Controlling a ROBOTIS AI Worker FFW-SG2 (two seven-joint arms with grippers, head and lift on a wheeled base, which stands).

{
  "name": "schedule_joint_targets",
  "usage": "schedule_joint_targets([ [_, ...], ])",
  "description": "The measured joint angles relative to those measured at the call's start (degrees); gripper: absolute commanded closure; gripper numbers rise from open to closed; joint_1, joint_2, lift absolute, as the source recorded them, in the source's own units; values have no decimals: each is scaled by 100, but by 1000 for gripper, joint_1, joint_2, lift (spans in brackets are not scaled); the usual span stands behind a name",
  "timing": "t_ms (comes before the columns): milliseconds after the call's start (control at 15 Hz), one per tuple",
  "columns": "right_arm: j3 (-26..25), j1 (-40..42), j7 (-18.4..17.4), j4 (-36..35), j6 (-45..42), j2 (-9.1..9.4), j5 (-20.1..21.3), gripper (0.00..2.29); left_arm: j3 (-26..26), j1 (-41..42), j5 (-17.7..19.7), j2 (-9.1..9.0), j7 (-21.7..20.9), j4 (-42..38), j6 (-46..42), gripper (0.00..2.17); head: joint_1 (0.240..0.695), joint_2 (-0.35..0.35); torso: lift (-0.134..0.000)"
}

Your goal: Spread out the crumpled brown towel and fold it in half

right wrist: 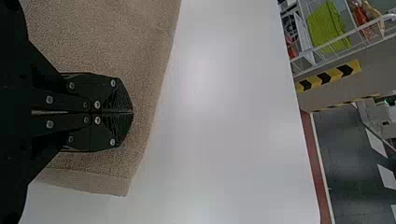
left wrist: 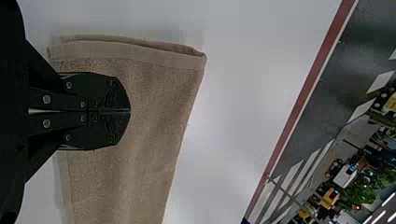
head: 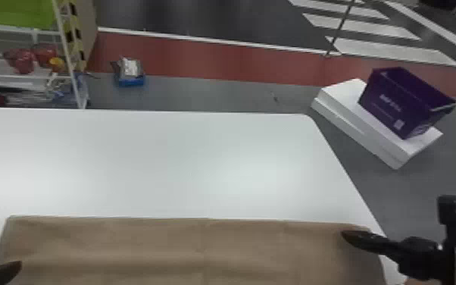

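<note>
In the head view the brown towel (head: 200, 242) lies as a wide, mostly smooth strip along the table's near side. My left gripper (head: 17, 266) is over its left end and my right gripper (head: 346, 235) over its right end. Seen from the left wrist, the towel (left wrist: 149, 102) has stacked layers at its hemmed end, with the left gripper (left wrist: 130, 111) shut above the cloth. The right wrist view has the right gripper (right wrist: 132, 112) shut over the towel (right wrist: 112, 46), close to a hemmed end. No cloth is visible between either pair of fingers.
The white table (head: 163, 163) extends beyond the towel. Past its right edge, a purple basket (head: 397, 102) rests on white boxes (head: 341, 110) on the floor. A white wire rack (head: 15, 75) stands behind at the left, near a small blue box (head: 130, 79).
</note>
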Motion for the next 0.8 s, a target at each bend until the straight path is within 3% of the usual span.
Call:
schedule_joint_targets([
  [333, 300, -300, -47, 106, 251, -15, 276, 2007, -223, -87, -416, 0, 211, 216, -221, 2051, 695, -227, -123],
  [800, 811, -807, -60, 244, 800, -15, 681, 2007, -240, -99, -572, 0, 233, 209, -263, 2051, 695, -178, -123],
])
